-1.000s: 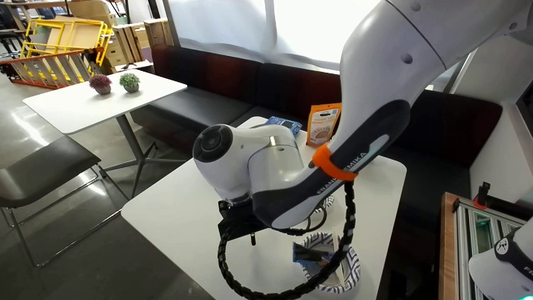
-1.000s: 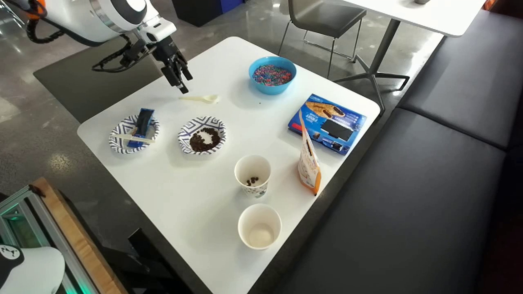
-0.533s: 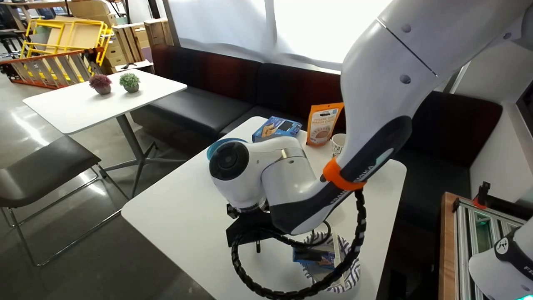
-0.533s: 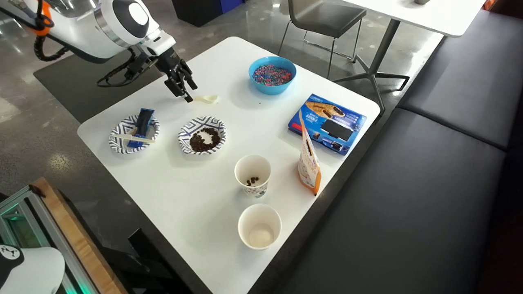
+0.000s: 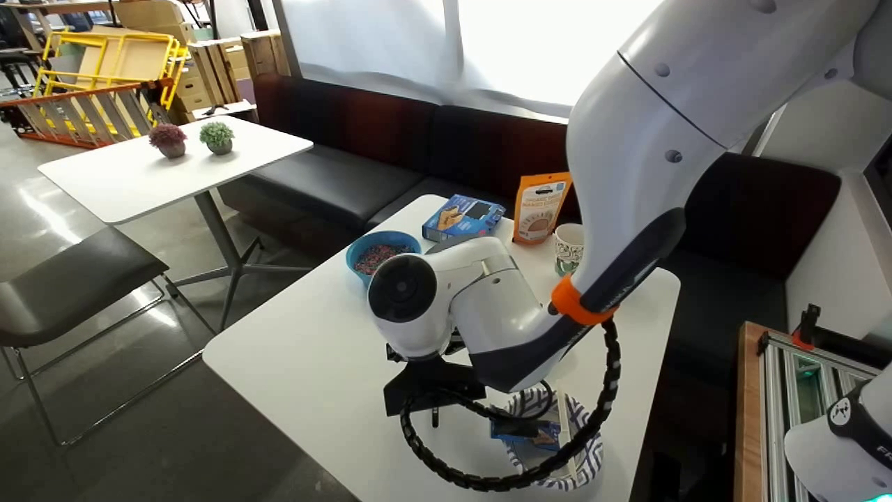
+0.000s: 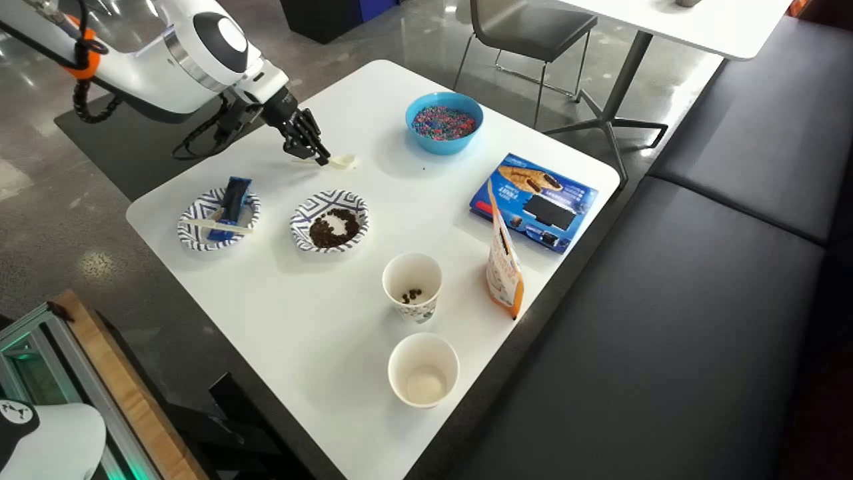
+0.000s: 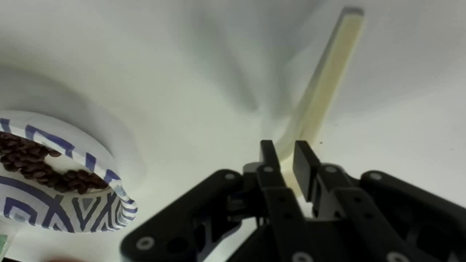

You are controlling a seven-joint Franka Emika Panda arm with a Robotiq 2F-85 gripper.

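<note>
A pale cream spoon (image 7: 331,72) lies on the white table, its handle running up and away from my fingers in the wrist view. My gripper (image 7: 284,143) is directly over it, the fingers close together with a narrow gap. Through that gap part of the spoon shows; whether either finger touches it I cannot tell. In an exterior view the bowl end of the spoon (image 6: 344,161) sticks out just beyond the fingertips of my gripper (image 6: 322,160). Beside it stands a patterned paper bowl (image 7: 87,214) holding dark beans.
Another patterned bowl (image 6: 189,237) holds a blue packet (image 6: 234,200) and a pale utensil. A blue bowl (image 6: 443,146) of coloured bits stands across the table, near a blue box (image 6: 520,220). An orange pouch (image 6: 504,273) and two paper cups (image 6: 421,311) are near the bench.
My gripper has come down and across to the spoon. Its fingers, wide apart a second ago, have drawn close together. The spoon appears to lie where it was.
</note>
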